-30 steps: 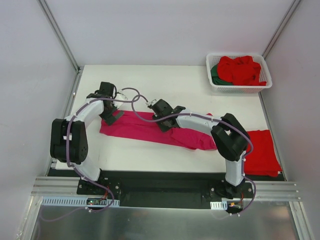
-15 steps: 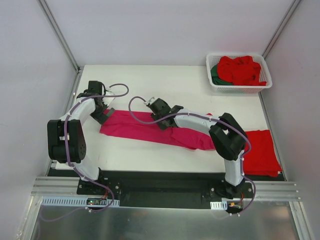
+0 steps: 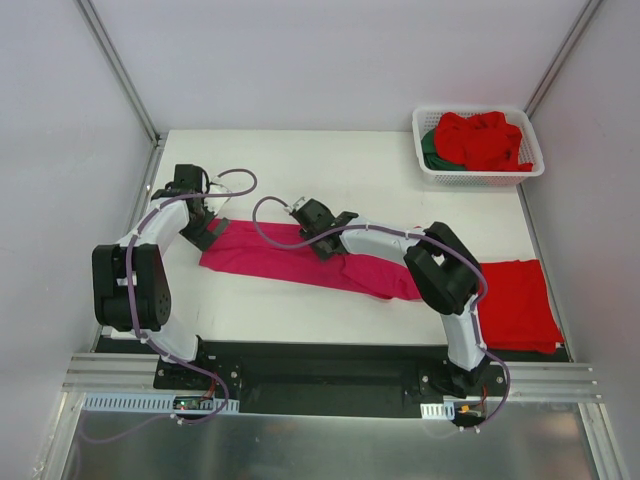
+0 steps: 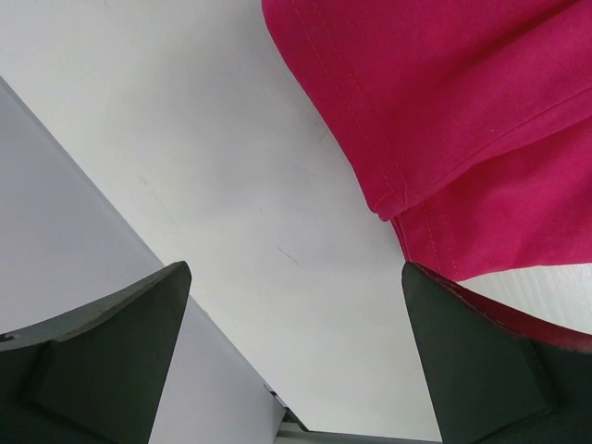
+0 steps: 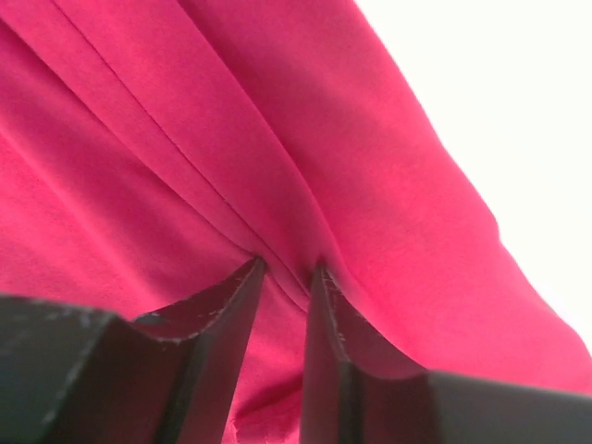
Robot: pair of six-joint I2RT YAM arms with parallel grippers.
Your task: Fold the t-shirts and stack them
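Pink t-shirt (image 3: 300,262): lies in a long strip across the middle of the desk (image 3: 330,170)
Right jaws: almost together, pinching a fold near the shirt's middle, we think, though cloth hides the tips
Left jaws: wide apart, holding nothing, just beside the shirt's left end
Red t-shirt (image 3: 520,300): folded, at the right edge
Our step: we should grab the left end too, lift both ends together, keep the cloth tight

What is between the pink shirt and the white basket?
Nothing: in the top view, only bare white table lies between the magenta-pink cloth t-shirt and the white slotted plastic basket.
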